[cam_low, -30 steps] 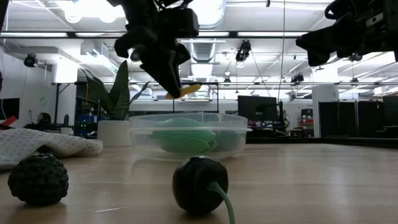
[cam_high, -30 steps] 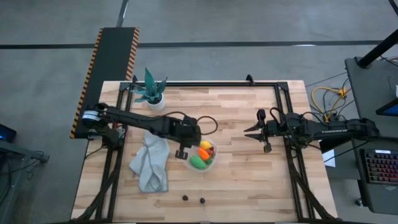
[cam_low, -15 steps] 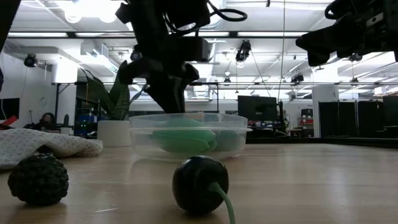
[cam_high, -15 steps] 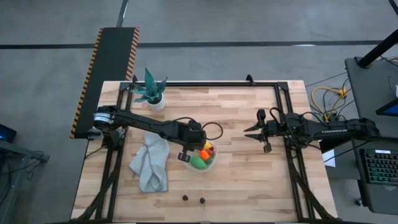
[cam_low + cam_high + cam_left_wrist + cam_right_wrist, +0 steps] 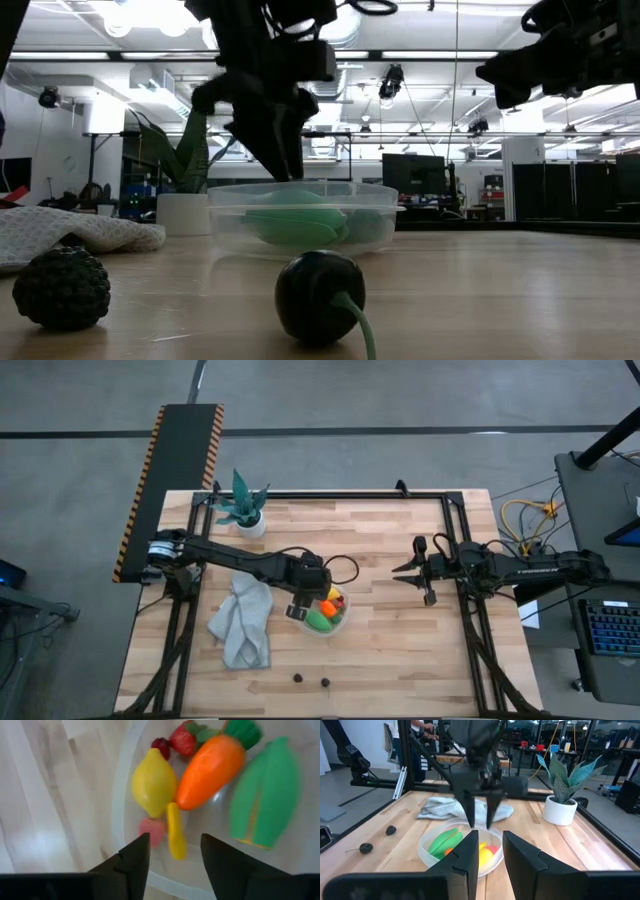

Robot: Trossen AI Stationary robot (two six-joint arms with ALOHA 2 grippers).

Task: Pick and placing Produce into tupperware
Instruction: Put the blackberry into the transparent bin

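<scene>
Your left gripper [image 5: 300, 605] has come down over the tupperware [image 5: 341, 622] since a second ago, when it carried a small yellow piece above the rim; that yellow piece [image 5: 173, 831] now lies free inside, and your fingers [image 5: 131, 857] stand apart with nothing between them.

Nearest the low camera, two dark produce pieces sit on the table [image 5: 400, 650] outside the container: a smooth dark piece with a green stem [image 5: 320, 298] and a bumpy dark piece [image 5: 61, 287].

Behind them, the tupperware holds one lemon [image 5: 153, 786], one carrot [image 5: 211, 766], one green oval [image 5: 265, 795], the yellow piece, a pink piece [image 5: 152, 829], a strawberry [image 5: 184, 738] and a tiny dark red piece [image 5: 161, 744]. One cloth [image 5: 243, 622] lies beside it.

Farther back stands one potted plant [image 5: 243, 508].

Your right gripper [image 5: 422, 573] hangs well apart from the container, fingers parted, holding nothing.
</scene>
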